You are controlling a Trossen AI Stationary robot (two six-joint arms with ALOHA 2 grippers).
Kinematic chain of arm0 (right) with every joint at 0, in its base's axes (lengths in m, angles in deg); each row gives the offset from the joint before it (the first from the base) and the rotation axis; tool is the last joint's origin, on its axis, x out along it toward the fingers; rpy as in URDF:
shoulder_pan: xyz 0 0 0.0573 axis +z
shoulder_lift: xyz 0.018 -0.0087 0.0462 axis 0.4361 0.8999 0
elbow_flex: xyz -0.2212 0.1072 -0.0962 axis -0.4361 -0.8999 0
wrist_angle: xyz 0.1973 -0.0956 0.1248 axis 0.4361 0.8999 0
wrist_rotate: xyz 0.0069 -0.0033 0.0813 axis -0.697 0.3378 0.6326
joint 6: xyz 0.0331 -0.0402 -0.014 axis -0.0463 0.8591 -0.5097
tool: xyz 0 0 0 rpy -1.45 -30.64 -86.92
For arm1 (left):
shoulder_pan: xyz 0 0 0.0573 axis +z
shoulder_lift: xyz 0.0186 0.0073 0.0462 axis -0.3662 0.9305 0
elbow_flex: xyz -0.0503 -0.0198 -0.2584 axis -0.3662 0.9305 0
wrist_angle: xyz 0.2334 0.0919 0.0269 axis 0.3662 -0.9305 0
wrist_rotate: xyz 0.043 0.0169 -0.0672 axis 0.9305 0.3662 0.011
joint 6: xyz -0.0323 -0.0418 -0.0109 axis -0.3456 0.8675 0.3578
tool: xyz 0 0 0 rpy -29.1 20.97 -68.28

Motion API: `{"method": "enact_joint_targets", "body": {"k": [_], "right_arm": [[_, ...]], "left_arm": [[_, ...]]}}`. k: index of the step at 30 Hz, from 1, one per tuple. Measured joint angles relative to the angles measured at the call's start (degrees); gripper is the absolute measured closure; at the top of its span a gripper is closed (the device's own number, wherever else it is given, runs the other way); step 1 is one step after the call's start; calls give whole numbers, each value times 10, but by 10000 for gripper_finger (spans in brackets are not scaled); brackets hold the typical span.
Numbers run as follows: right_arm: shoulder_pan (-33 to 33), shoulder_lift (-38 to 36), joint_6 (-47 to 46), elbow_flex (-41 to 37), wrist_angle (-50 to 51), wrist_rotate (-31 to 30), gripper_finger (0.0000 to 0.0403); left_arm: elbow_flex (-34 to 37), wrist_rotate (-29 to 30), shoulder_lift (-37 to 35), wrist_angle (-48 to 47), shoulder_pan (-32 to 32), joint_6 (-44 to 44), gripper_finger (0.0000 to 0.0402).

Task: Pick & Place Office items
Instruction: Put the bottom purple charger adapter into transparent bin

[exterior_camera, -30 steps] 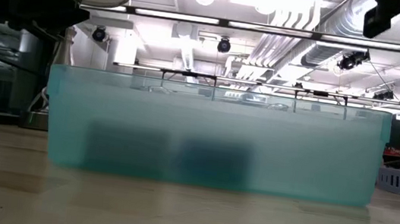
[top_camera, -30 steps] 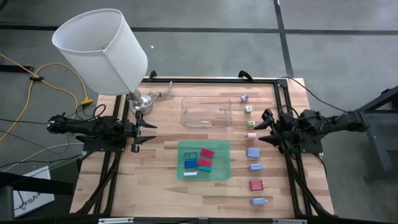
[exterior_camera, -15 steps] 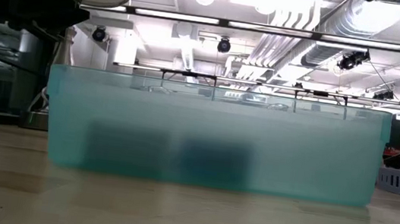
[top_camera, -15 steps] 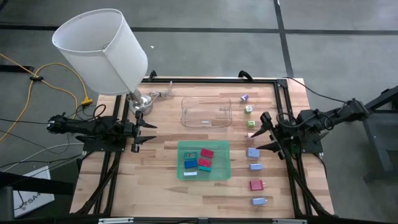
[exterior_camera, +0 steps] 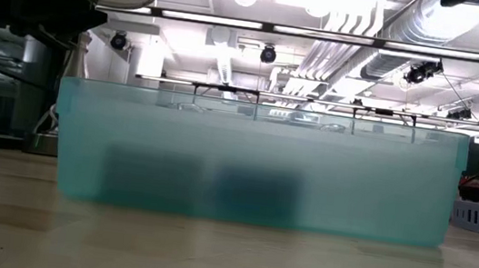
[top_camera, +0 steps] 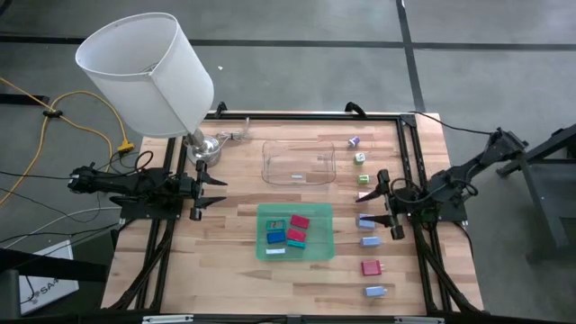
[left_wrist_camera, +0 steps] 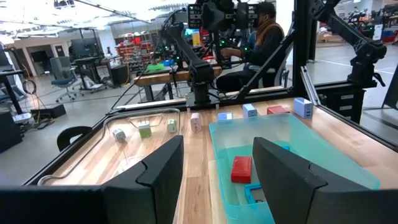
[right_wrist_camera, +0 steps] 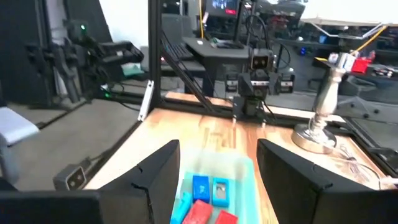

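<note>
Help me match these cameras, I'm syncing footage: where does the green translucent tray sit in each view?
High view: green translucent tray, just below the picture's centre.
Low view: fills the middle.
Left wrist view: right of centre.
Right wrist view: bottom centre.
Shared landmark: silver lamp base, in the high view and the right wrist view.

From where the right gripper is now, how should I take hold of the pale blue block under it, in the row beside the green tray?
Grip the pale blue block across its two short flat sides, tipping the gripper from nearly level to point down before lowering it. It lies flat on the table, apart from its row neighbours and from the green tray, so the fingers have room on either side. The right gripper is open, hovering almost over it.
</note>
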Motion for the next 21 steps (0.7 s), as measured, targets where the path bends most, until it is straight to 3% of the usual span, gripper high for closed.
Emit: {"method": "enact_joint_targets", "body": {"k": [7,12,21], "right_arm": [[43,57,-9,4,-9,-69,201],[72,99,-47,40,0,-75,201],[119,148,-170,106,143,-139,201]], "left_arm": [[0,0,0,0,0,0,215],[0,0,0,0,0,0,215],[0,0,0,0,0,0,215]]}}
